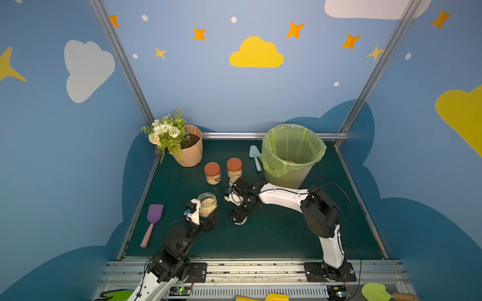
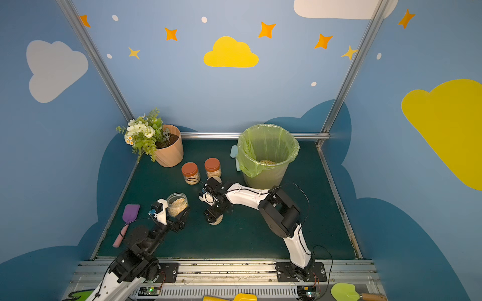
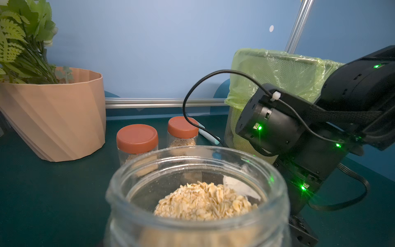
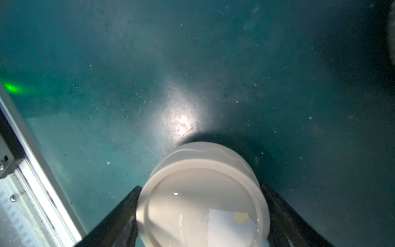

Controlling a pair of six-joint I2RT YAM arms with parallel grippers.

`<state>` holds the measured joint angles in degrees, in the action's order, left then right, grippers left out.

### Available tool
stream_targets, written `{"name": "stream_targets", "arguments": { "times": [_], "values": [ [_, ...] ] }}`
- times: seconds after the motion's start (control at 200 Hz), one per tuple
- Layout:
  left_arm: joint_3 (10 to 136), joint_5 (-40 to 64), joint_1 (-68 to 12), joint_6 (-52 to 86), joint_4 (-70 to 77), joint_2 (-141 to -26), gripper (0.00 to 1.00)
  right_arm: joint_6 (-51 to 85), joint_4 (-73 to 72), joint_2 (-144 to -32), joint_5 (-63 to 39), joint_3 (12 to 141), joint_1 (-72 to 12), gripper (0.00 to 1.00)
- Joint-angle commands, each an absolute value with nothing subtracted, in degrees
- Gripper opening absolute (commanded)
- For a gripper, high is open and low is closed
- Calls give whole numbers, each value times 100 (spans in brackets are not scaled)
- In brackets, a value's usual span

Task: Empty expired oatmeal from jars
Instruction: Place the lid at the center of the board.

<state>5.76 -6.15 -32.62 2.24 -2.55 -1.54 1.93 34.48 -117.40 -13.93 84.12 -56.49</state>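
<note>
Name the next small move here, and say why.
Probably spread the right pincer and lift it off the beige lid, which seems to rest on the mat. The left pincer holds the open jar of oatmeal, and the right arm lies between it and the bin.

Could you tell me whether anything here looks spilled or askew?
Pale specks dot the mat near the lid, as if something spilled. The flowers lean out over the rim of the pot.

Both top views overlook the whole table [image 1: 273, 239]; left wrist looks across, right wrist straight down.
</note>
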Motion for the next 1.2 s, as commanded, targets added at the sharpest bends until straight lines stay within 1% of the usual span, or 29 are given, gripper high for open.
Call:
{"name": "stream_targets", "arguments": {
  "times": [0.0,0.105,0.3,0.33,0.405,0.42,0.456,0.486,0.506,0.726,0.831,0.856,1.051,1.196],
  "values": [
    [633,-545,-3238,261,69,-88,4,346,3688,-11565,-1121,8589,-5679,83],
    [633,-532,-3242,254,88,-92,4,321,3826,-11650,-1036,8740,-5700,83],
    [633,-505,-3242,224,88,-69,4,479,3741,-11710,-428,8772,-5798,83],
    [632,-492,-3240,223,88,-75,4,495,3739,-11692,-354,8761,-5817,87],
    [633,-484,-3239,237,88,-62,4,478,3849,-11730,-378,8824,-5833,87],
    [633,-477,-3238,232,94,-62,4,479,3881,-11751,-363,8833,-5840,89],
    [628,-467,-3241,229,97,-62,4,478,3915,-11776,-352,8850,-5852,90],
    [623,-458,-3238,234,105,-61,4,481,3923,-11778,-347,8846,-5862,95],
    [622,-457,-3243,235,104,-61,4,484,3928,-11793,-344,8834,-5871,96],
    [633,-457,-3241,244,105,-62,4,511,3996,-11695,-240,8831,-5958,96],
    [642,-439,-3235,263,113,-70,4,521,4038,-11511,-123,8765,-5968,96],
    [648,-439,-3237,268,114,-77,4,520,4049,-11467,-78,8746,-5968,99],
    [744,-431,-3246,260,112,-129,4,537,4086,-10983,116,8569,-5960,99],
    [817,-328,-3242,220,310,-418,4,504,4214,-10599,218,8511,-5912,99]
  ]
}}
